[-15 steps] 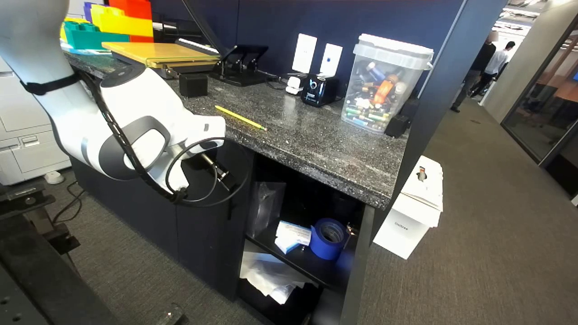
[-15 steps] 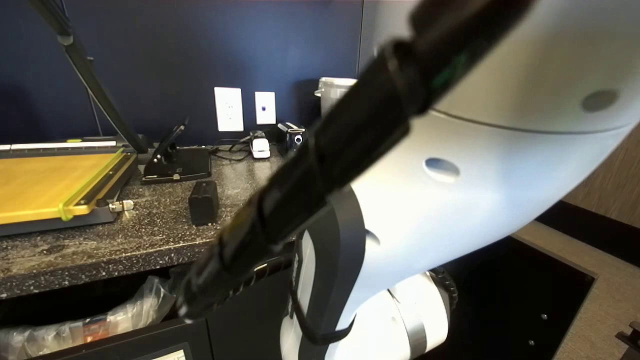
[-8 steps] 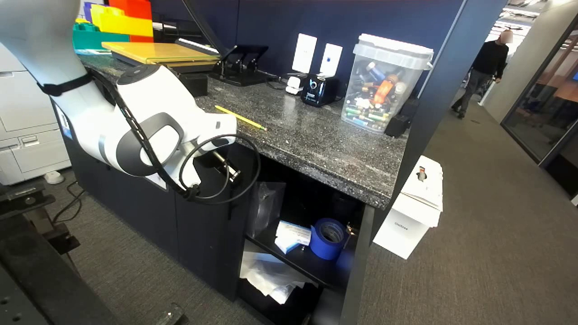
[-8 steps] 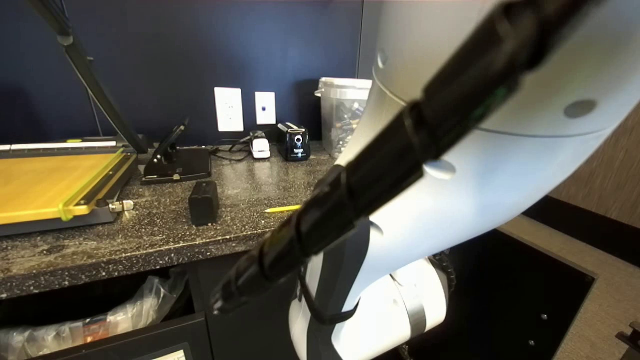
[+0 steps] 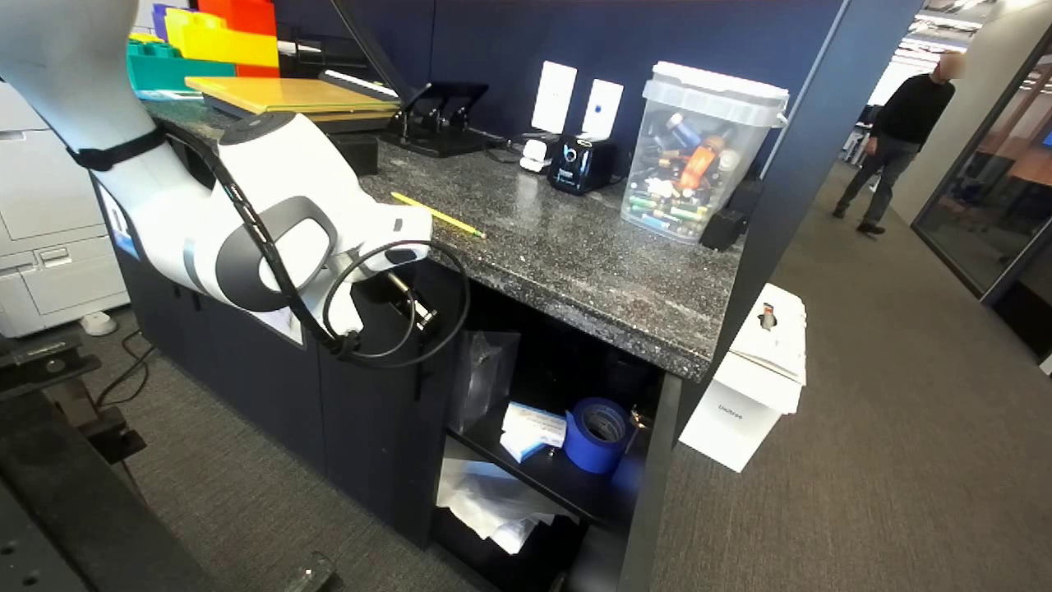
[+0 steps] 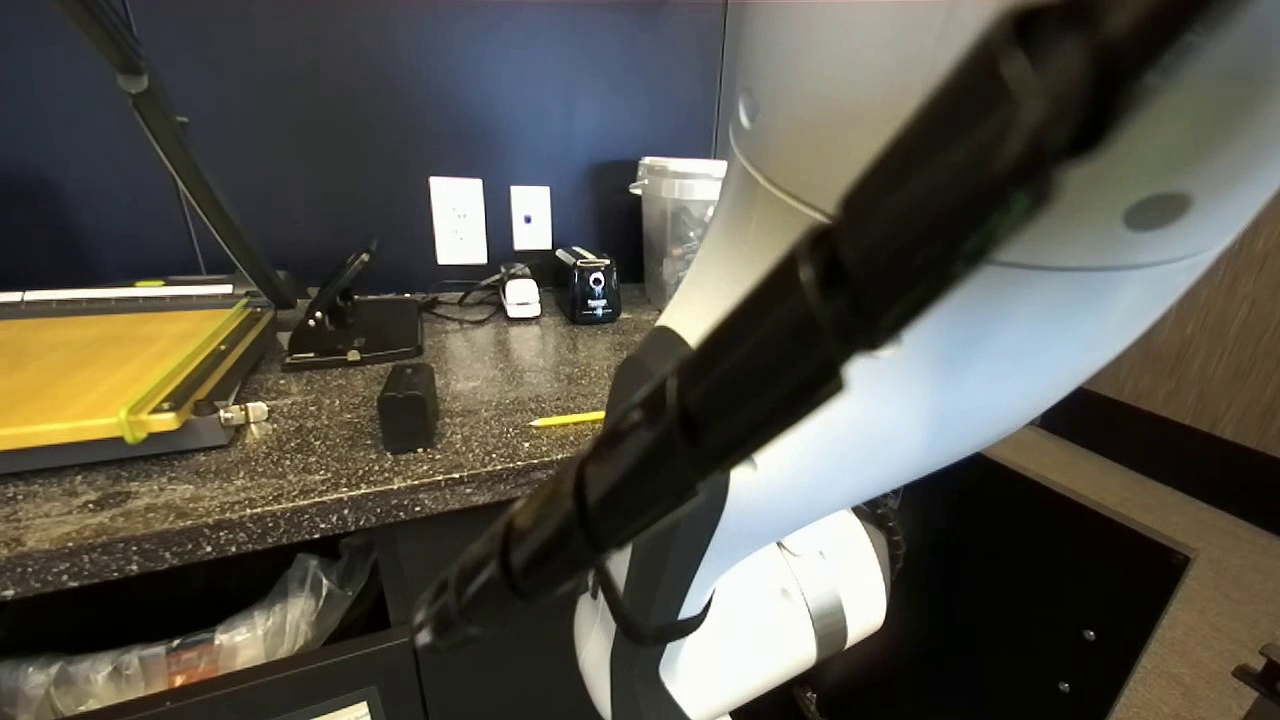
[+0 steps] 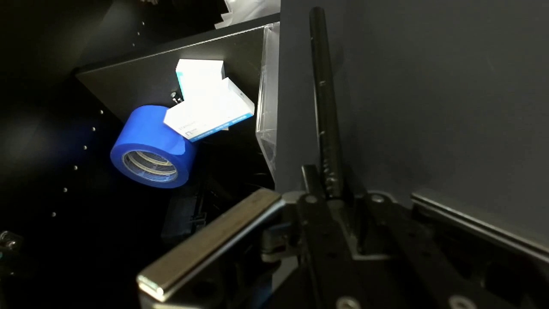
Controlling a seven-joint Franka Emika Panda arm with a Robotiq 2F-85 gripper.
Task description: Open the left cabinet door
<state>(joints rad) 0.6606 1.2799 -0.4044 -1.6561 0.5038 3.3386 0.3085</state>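
1. My gripper (image 7: 333,182) is clamped on the handle (image 7: 324,98) of the plain matte-black door (image 7: 441,107) in the wrist view; beside it, the cabinet (image 7: 53,150) holds blue tape (image 7: 143,128) and white boxes (image 7: 208,109).
2. In an exterior view, the door looks closed, under the counter (image 5: 575,255); a lidded tub (image 5: 715,94) holds batteries (image 5: 670,201).
3. In an exterior view, a compartment (image 6: 120,605) holds clear bags (image 6: 290,612).

The wrist view crops the left cabinet door (image 7: 450,107), and an exterior view blurs the black cable (image 6: 745,370).

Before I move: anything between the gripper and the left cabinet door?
Nothing visible. In the wrist view the gripper is right at the handle of the left cabinet door; blue tape and white boxes lie off to one side on a shelf.
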